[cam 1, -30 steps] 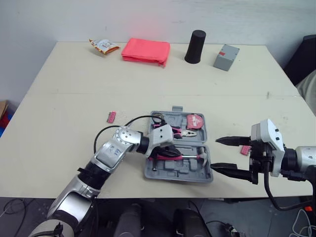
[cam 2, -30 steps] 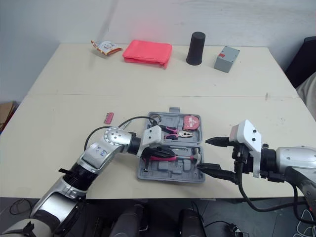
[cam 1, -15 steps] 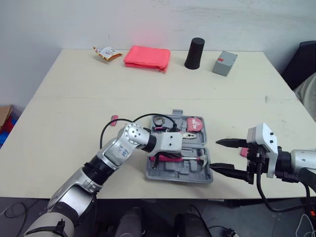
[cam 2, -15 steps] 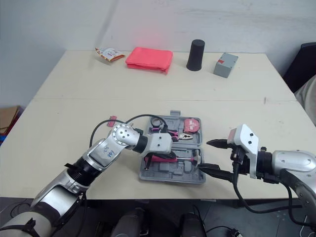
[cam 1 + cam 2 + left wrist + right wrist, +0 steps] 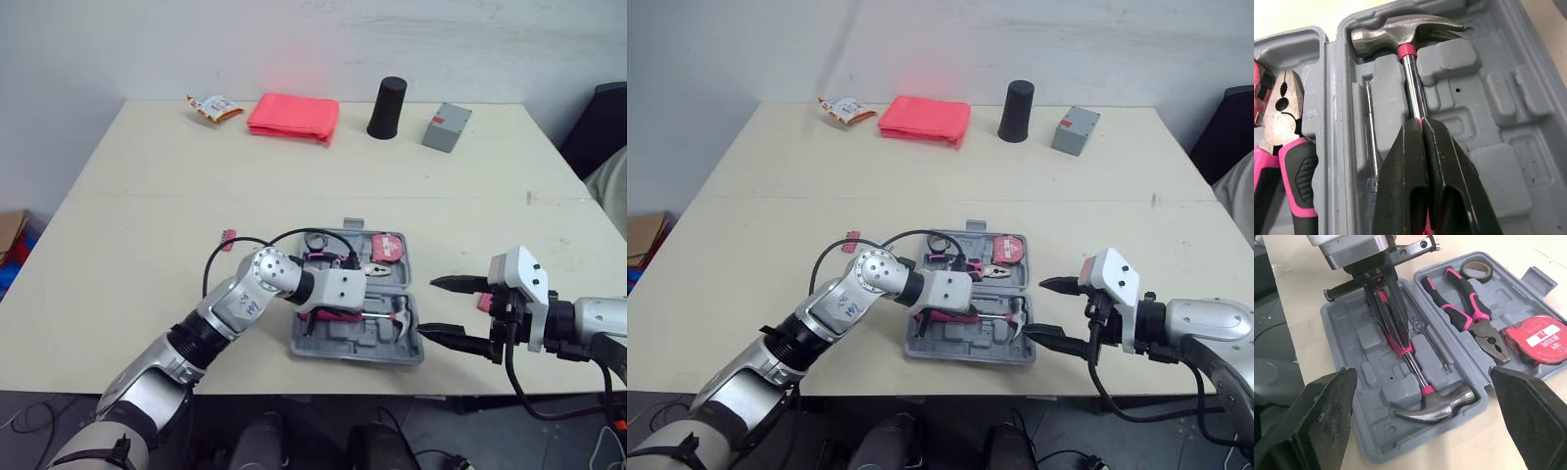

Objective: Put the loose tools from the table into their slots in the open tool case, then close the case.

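Case: one grey moulded-plastic case (image 5: 1371,340), lid open, near the worktop's (image 5: 196,176) front edge.
Hammer: one hammer (image 5: 1411,73) with a steel claw head and pink handle, lying in the case's near half.
Left gripper: the left gripper (image 5: 1421,125) is pinched shut over the hammer's handle.
Right gripper: the right gripper (image 5: 431,309) is spread wide with nothing in it, just beside the case.
Also in there: one pair of pink-black pliers (image 5: 1469,318), one pink tape measure (image 5: 1535,340), one tape roll (image 5: 1476,269), one skinny screwdriver (image 5: 1427,340).

A: Way into tool case (image 5: 353,345)?
B: Near half blocked: left end effector (image 5: 1420,122) shut over hammer (image 5: 1408,36). Right end effector (image 5: 429,308), spread, flanks its right edge. Far half uncovered; worktop (image 5: 294,186) beyond open.
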